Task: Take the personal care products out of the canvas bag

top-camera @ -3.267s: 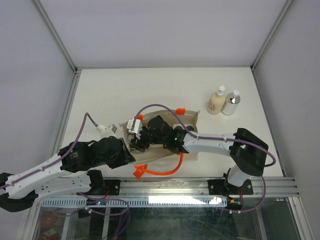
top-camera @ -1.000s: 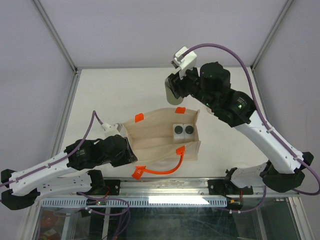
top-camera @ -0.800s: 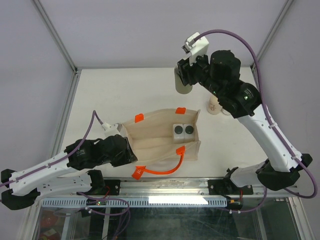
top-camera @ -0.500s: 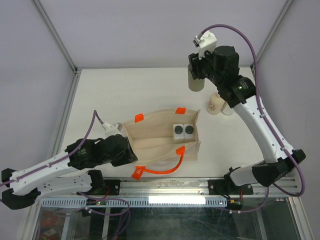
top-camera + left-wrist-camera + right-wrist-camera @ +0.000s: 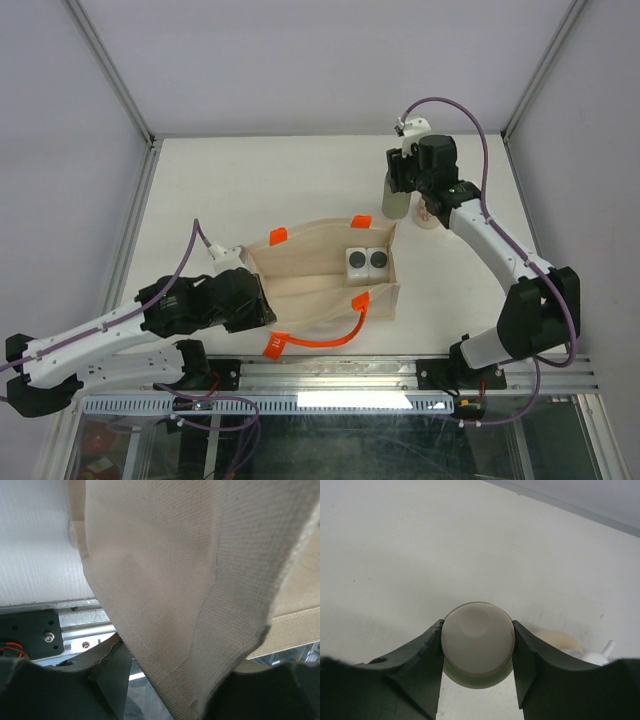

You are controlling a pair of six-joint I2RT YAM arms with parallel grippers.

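Step in hand: the beige round-capped bottle (image 5: 395,204) is being set down toward the table's (image 5: 250,190) far right corner, just beside the cream bottle (image 5: 431,212) that stands there.
Right gripper (image 5: 478,650): the fingers are closed on the round cap from both sides, and the bottle hangs upright beneath them.
Contact with the table: it cannot be told from either view whether the bottle's base is touching the surface; it appears low and close to it.
Left gripper (image 5: 165,680): the fingers are part open around a fold of cloth at the left end of the canvas bag (image 5: 300,272), so that the mouth is held open and the bag is kept from sliding.
Canvas bag: it lies near the middle of the table, toward the near edge, with its mouth upward and an orange handle (image 5: 330,340) trailing toward the near edge.
Left in the bag: two white square bottles (image 5: 357,262) (image 5: 377,261) are seen side by side, touching, against the right end wall, dark caps up.
Progress: judged as past the halfway mark, since two products are out and two remain inside.
Next move: the bottle should be lowered until it is seated, and only then should the fingers be spread and lifted straight up, so that the cream bottle is not knocked. The right arm would then be brought back over the bag's right end for one of the white bottles, while the left fingers are kept around the cloth.
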